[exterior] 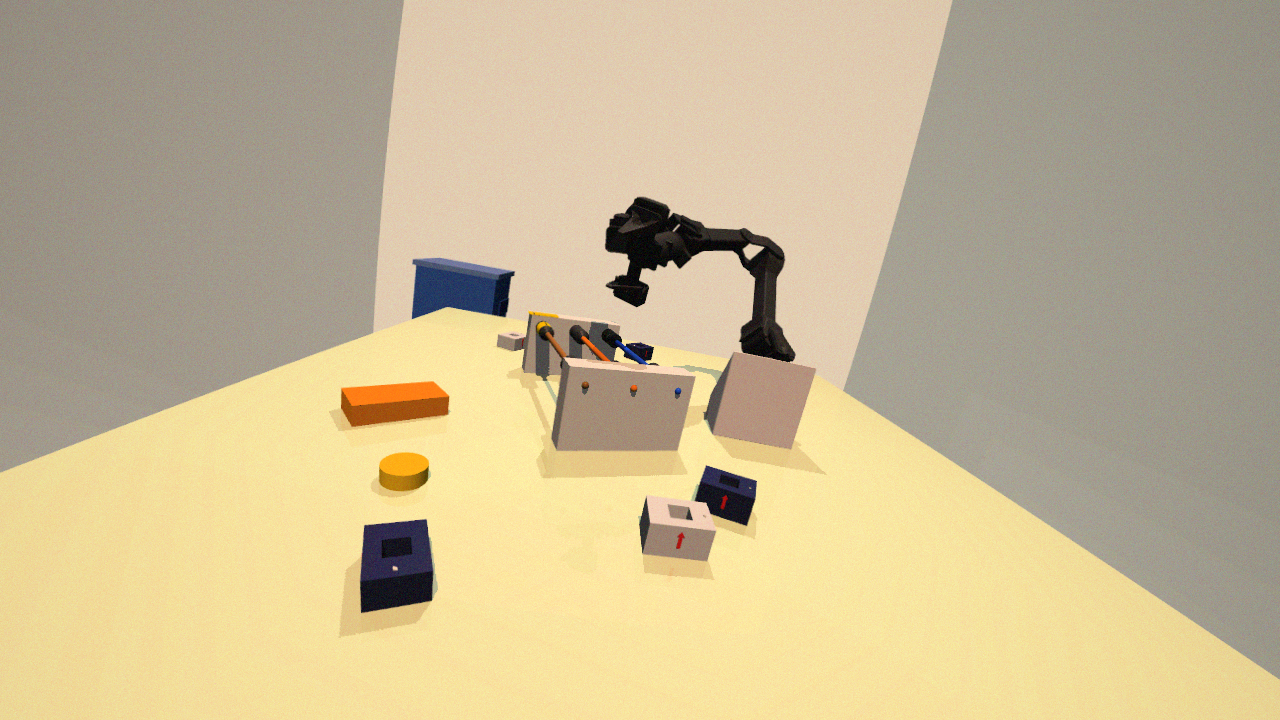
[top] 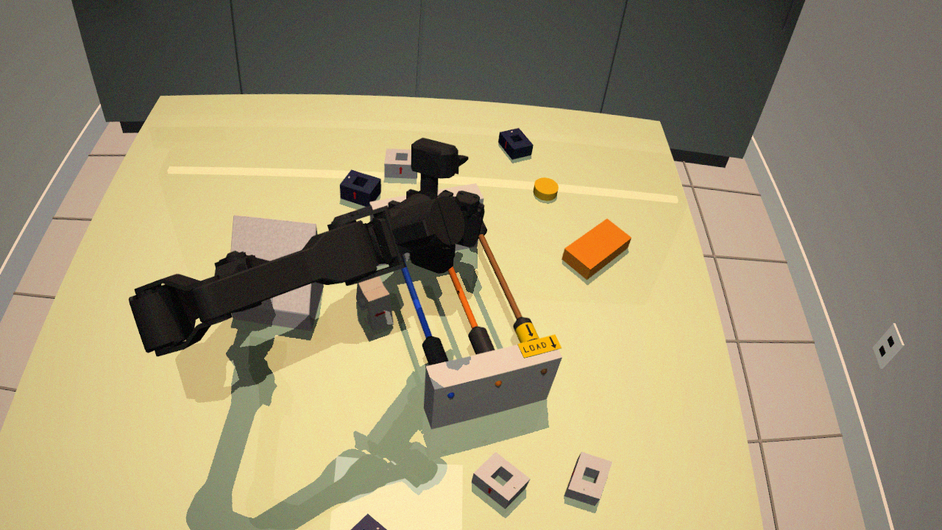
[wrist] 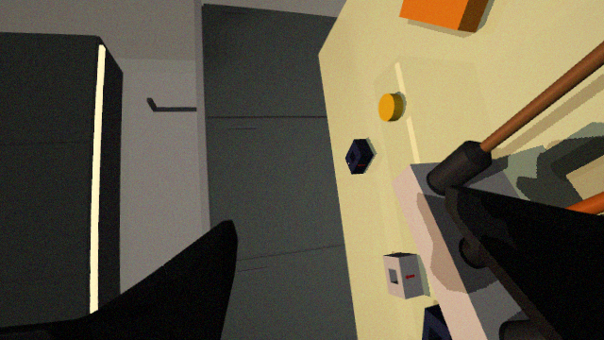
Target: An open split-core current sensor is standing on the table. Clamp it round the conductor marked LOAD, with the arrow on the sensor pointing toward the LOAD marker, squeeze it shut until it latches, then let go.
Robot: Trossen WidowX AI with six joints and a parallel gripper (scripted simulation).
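Observation:
The pale open sensor (top: 375,290) stands upright left of the blue conductor in the top view, partly in the arm's shadow, with a red arrow on its side. It is not seen in the exterior view or the wrist view. The brown LOAD conductor (top: 502,280) (exterior: 555,346) (wrist: 543,100) runs between two blocks, bare of any sensor where visible. The yellow LOAD marker (top: 539,347) sits on the front block in the top view. My gripper (top: 471,184) (exterior: 613,257) (wrist: 341,212) is open and empty, raised above the far block, away from the sensor.
Blue (top: 416,299) and orange (top: 464,299) conductors run beside the brown one. A grey block (top: 263,230) stands left. An orange brick (top: 596,245) (exterior: 393,402), a yellow disc (top: 545,188) (wrist: 391,107) and several closed pale and dark sensors lie around the rack.

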